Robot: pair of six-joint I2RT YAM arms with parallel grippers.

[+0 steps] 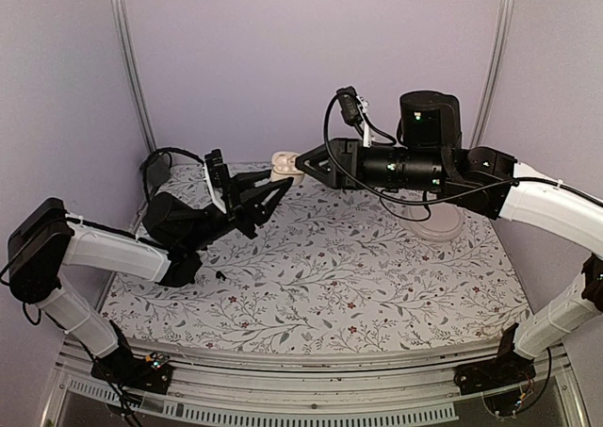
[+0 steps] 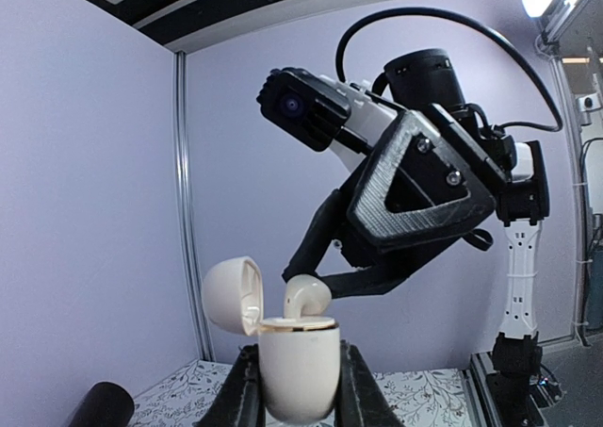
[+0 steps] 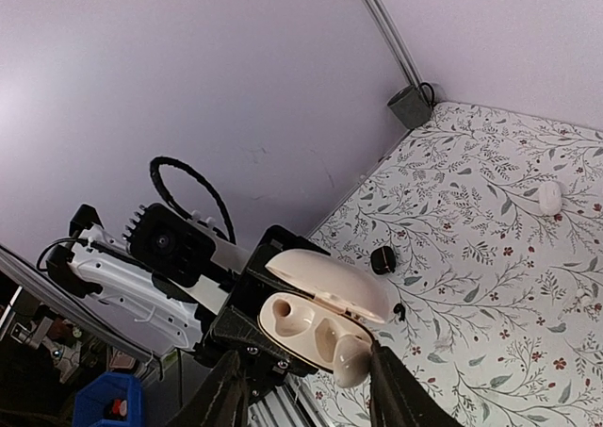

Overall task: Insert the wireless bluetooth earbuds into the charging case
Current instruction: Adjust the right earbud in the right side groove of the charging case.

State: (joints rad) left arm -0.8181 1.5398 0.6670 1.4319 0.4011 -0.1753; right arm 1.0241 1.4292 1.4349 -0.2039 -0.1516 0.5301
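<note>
My left gripper (image 2: pixel 300 353) is shut on the cream charging case (image 2: pixel 300 375) and holds it upright in the air with its lid (image 2: pixel 229 295) swung open. One cream earbud (image 2: pixel 306 300) stands in the case's right slot with its head sticking out; the left slot (image 3: pixel 285 316) is empty. My right gripper (image 3: pixel 305 352) hovers over the case top, open. Its right finger (image 3: pixel 388 389) lies against the earbud (image 3: pixel 350 363) and the other finger stands well apart. A second small white earbud (image 3: pixel 549 196) lies on the floral table. Both grippers meet at the back (image 1: pixel 287 168).
A black cylinder (image 3: pixel 382 259) and a tiny black piece (image 3: pixel 399 310) lie on the floral tablecloth (image 1: pixel 358 276) below the case. A white round dish (image 1: pixel 438 224) sits under the right arm at the back right. Purple walls enclose the table.
</note>
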